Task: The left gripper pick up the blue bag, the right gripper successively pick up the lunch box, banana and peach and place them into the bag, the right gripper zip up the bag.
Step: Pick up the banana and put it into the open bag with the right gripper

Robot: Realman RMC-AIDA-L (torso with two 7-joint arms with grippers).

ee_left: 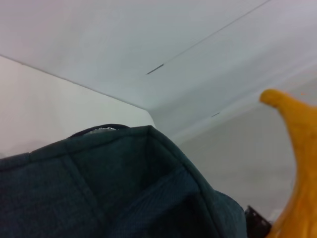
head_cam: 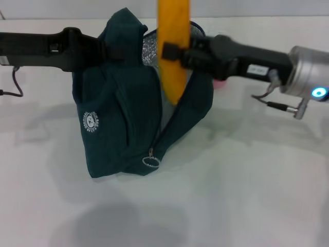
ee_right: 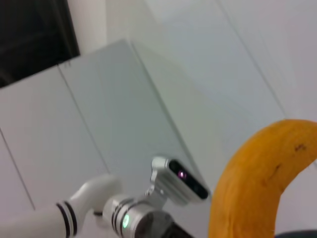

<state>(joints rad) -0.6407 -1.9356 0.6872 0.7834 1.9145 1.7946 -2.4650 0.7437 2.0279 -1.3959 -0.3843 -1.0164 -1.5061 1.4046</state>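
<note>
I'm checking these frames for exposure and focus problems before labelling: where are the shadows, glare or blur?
Head view: soft grey shadows on the table in front of the blue bag, the banana cropped by the top edge, and a bright light on the right arm. Left wrist view: bag fabric and banana tip close-up and slightly soft. Right wrist view: banana soft-edged; the room behind is evenly lit.

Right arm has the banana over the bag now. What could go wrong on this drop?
1. The banana hangs upright in the right gripper, its lower end at the blue bag's opening; it is long, so it may catch the rim or stay sticking out.
2. The left gripper holds the bag by its top edge only; a push could fold the soft opening shut.
</note>
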